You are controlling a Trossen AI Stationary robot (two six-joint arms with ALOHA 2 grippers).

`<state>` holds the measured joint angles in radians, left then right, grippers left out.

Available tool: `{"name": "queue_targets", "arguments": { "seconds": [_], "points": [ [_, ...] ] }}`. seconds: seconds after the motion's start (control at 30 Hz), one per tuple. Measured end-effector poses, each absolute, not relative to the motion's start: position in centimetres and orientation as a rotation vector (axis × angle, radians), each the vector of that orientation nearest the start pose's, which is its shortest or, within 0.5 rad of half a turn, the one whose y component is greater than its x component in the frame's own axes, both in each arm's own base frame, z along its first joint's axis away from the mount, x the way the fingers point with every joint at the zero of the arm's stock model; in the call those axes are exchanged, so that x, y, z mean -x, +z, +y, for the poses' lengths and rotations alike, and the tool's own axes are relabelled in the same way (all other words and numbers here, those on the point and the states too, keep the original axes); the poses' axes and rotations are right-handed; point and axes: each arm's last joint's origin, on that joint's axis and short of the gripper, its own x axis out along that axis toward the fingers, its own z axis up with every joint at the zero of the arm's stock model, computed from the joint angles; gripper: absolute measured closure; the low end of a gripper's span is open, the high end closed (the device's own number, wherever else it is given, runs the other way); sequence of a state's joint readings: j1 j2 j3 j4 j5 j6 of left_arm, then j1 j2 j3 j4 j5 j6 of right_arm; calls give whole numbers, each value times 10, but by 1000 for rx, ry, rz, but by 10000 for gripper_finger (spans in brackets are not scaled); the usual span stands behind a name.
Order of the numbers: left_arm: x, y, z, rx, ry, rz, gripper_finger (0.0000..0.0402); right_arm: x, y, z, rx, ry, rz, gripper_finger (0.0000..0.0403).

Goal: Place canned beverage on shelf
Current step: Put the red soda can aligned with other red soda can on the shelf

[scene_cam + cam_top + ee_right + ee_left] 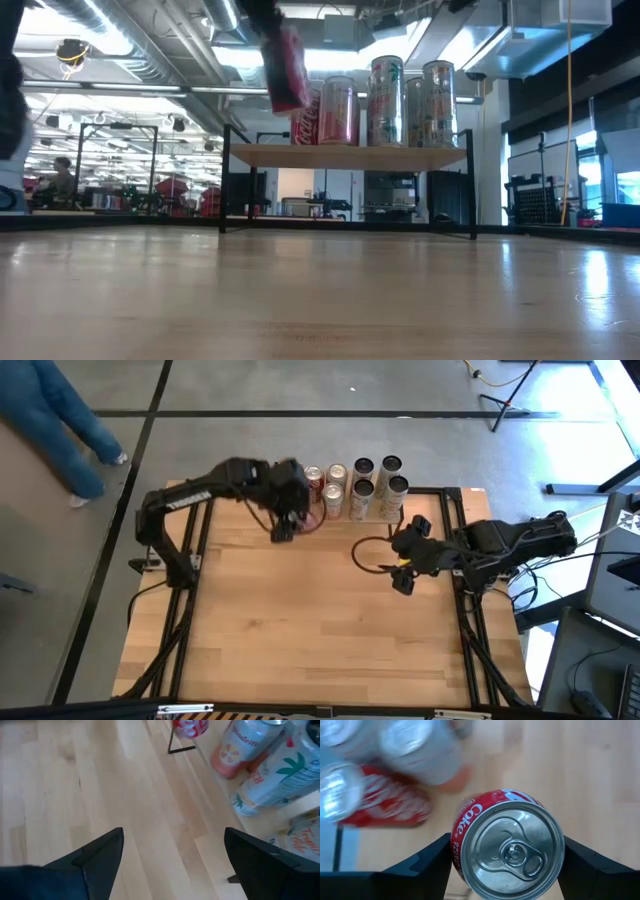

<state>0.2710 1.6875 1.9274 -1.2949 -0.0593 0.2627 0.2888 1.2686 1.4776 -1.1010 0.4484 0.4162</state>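
My left gripper (285, 523) is shut on a red Coke can (507, 847). It hangs in the air just in front of the left end of the shelf (350, 155), a low wooden board on thin black legs at the table's far edge. In the low view the can (285, 65) is tilted and higher than the shelf board. Several cans stand on the shelf: a red one (308, 115), a pink one (338, 110) and taller pale ones (386, 100). My right gripper (404, 567) is open over the table's right part, near the shelf's right end, with nothing between its fingers. My left gripper pinches the Coke can's side wall just below the top rim (457, 840) between its two fingers (427, 865), one on each opposite side. The fingers slant down from above, and the wrist view looks onto the can's lid. The can is lifted clear and tilted.
The wooden tabletop (300, 620) stretches bare in front of the shelf. A black cable (362, 555) loops in the air by my right gripper. In the high view a person's legs (70, 430) are on the floor beyond the table's far left corner.
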Motion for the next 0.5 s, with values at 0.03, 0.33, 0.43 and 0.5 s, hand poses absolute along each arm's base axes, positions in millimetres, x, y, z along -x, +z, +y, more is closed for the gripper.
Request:
{"name": "queue_targets", "arguments": {
  "seconds": [0.03,0.33,0.43,0.5],
  "points": [
    [-307,398,96,-131,159,1088,135,-221,393,52,-72,-320,779,70],
    [-308,384,143,-143,121,1098,135,-223,393,39,-48,-314,803,70],
    [-308,380,149,-132,119,1113,135,-223,393,32,-37,-307,819,70],
    [-309,379,151,-136,114,1112,135,-223,393,27,-27,-305,821,70]
  ]
}}
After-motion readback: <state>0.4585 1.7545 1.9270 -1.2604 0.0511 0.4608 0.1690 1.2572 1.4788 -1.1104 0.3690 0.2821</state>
